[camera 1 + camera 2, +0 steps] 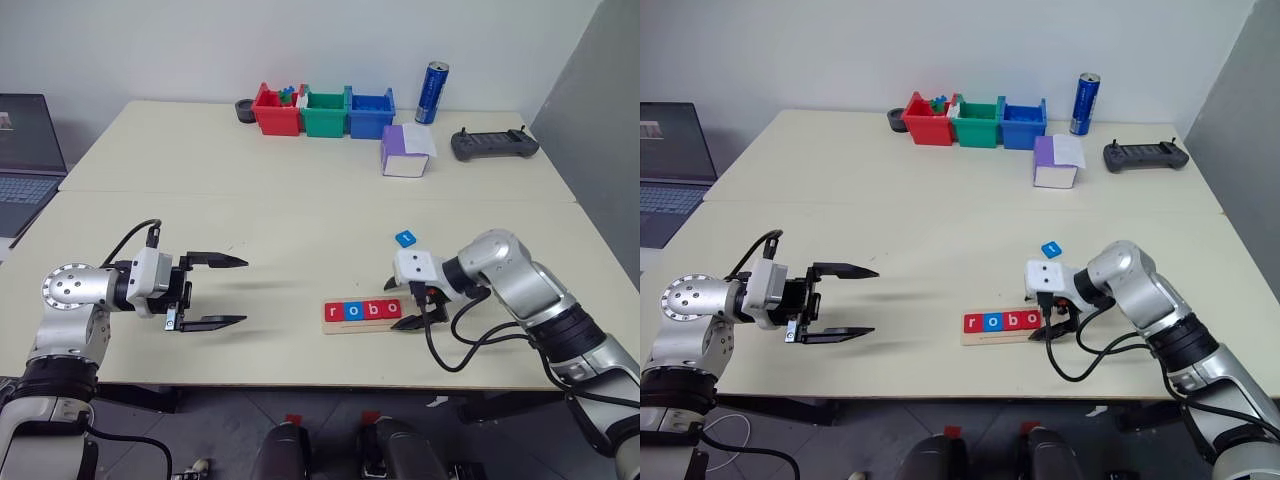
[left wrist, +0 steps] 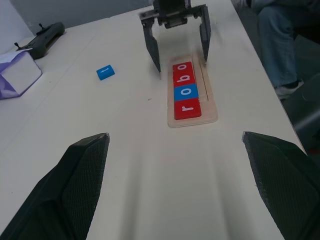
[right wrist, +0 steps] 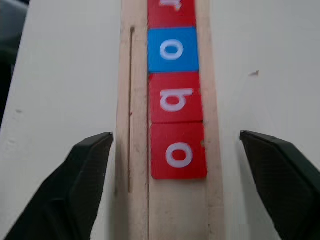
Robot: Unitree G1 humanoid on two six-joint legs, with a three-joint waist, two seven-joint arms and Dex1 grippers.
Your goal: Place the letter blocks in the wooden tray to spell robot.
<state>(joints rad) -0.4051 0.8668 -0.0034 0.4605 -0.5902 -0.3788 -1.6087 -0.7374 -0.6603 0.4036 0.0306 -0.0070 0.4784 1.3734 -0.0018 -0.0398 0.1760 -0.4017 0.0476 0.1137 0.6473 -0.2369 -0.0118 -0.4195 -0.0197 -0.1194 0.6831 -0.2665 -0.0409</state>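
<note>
The wooden tray (image 1: 360,327) lies near the table's front edge, right of centre. Four letter blocks sit in it side by side and read r, o, b, o: red r (image 2: 187,107), blue o (image 2: 186,93), red b (image 3: 175,97), red o (image 3: 178,151). The tray's right end (image 3: 180,210) past the last o is bare. A loose blue letter block (image 1: 405,238) lies flat on the table behind the tray's right end. My right gripper (image 1: 402,305) is open, its fingers straddling the tray over the last red o, holding nothing. My left gripper (image 1: 244,291) hovers open and empty well left of the tray.
Red (image 1: 275,112), green (image 1: 324,112) and blue (image 1: 369,113) bins stand in a row at the back. Near them are a blue can (image 1: 432,93), a purple-and-white box (image 1: 405,152) and a black controller (image 1: 494,144). A laptop (image 1: 25,165) sits far left. A seated person's legs (image 2: 280,40) are beyond the table's front edge.
</note>
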